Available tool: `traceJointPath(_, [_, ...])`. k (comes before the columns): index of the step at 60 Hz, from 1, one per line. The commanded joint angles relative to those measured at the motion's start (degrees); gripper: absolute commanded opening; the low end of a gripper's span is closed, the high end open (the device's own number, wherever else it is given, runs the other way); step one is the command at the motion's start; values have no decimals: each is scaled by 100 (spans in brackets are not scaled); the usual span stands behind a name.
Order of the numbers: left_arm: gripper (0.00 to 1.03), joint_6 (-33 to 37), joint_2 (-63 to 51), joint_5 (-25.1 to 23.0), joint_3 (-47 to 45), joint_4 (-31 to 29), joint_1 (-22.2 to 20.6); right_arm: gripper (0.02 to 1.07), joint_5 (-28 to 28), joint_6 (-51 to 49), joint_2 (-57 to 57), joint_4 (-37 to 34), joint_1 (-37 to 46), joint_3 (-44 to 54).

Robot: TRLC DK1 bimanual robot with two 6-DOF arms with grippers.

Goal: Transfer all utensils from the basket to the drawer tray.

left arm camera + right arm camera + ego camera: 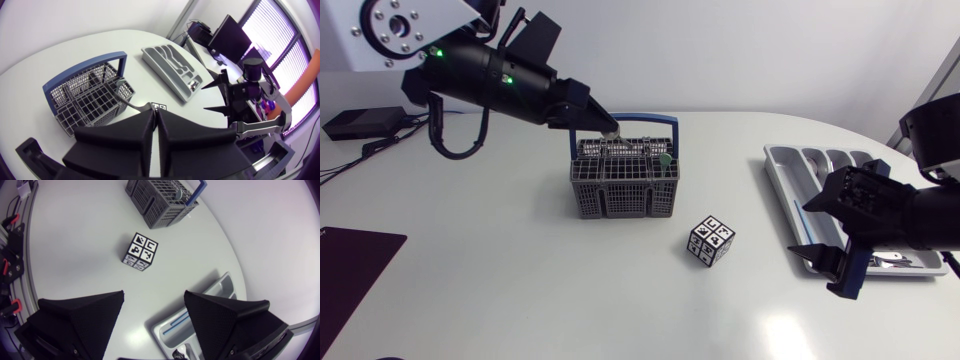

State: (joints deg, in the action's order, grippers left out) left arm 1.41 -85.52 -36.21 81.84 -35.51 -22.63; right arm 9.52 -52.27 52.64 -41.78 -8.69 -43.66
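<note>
While the left arm slants down from the far left corner of the counter (520, 290), its dark forearm stretched toward the middle, the left pincer (608, 130) hangs above the basket (623, 175), in front of the basket's upright blue handle (632, 120). From its own wrist camera the left pincer (156, 114) has both fingers pressed together on the end of a thin metal utensil (131, 103), which bends away from the fingertips into the air above the basket (90, 95). The right arm comes in low from the right edge, and the right pincer (798, 229) hovers over the near end of the drawer tray (775, 155) with its wedge fingers spread wide and nothing between them. Seen from the right wrist, the right pincer (154, 297) frames that end of the drawer tray (215, 287), where a blue-handled piece (176, 322) lies in one slot and a silvery piece (183, 353) in the next. The basket is grey mesh split into compartments; a green-tipped item (663, 157) stands in the one nearest the tray. A black-and-white marker cube (711, 241) sits on the counter between basket and tray, touching neither.
</note>
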Motion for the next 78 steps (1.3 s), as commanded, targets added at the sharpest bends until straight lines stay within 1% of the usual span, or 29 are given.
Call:
traceJointPath(1, [4, 509, 237, -176, -221, -202, -101, 89, 261, 437, -35, -111, -116, -327])
traceJointPath(3, [4, 597, 290, -247, -283, -202, -127, 89, 349, 604, -17, -111, -177, -407])
traceJointPath(7, [4, 931, 378, -545, -406, -299, -294, 89, 613, 920, 9, -111, -397, -538])
traceJointPath(10, [4, 1213, 439, -572, -503, -404, -426, 89, 700, 1158, 18, -50, -625, -591])
traceJointPath(12, [4, 1274, 474, -607, -547, -404, -488, 89, 753, 1316, 36, -14, -757, -626])
traceJointPath(15, [4, 1397, 501, -668, -599, -422, -628, 89, 973, 1544, 80, 30, -1003, -705])
traceJointPath(20, [4, 1626, 466, -941, -591, -580, -804, 89, 1307, 1808, 203, 135, -1267, -767])
traceJointPath(24, [4, 1801, 430, -959, -564, -730, -971, 89, 1316, 1931, 247, 328, -1487, -723])
traceJointPath(27, [4, 1995, 422, -959, -529, -914, -1173, 89, 1316, 1931, 255, 530, -1706, -626])
traceJointPath(32, [4, 2276, 413, -1029, -468, -1213, -1375, 89, 1342, 1791, 229, 803, -1847, -468])
traceJointPath(37, [4, 2584, 413, -1064, -406, -1512, -1569, 89, 1588, 1571, 282, 785, -1970, -407])
traceJointPath(42, [4, 2935, 422, -1082, -353, -1855, -1692, 88, 1711, 1395, 308, 697, -2128, -380])
traceJointPath(48, [4, 3383, 422, -1090, -274, -2320, -1832, 77, 1984, 1123, 220, 451, -2304, -363])
traceJointPath(51, [4, 3515, 422, -1090, -239, -2461, -1876, 74, 2116, 1061, 203, 337, -2357, -354])
traceJointPath(54, [4, 3630, 413, -1099, -221, -2575, -1912, 74, 2186, 973, 203, 170, -2445, -345])
traceJointPath(62, [4, 3717, 395, -1099, -221, -2654, -1982, 62, 2300, 947, 62, 12, -2787, -213])
traceJointPath(66, [4, 3744, 369, -1099, -221, -2681, -2035, 60, 2335, 956, 9, -58, -2919, -152])
traceJointPath(71, [4, 3753, 343, -1134, -213, -2698, -2079, 47, 2388, 947, -70, -67, -3060, -37])
traceJointPath(78, [4, 3753, 316, -1169, -213, -2707, -2096, 33, 2388, 964, -87, -14, -3148, 50])
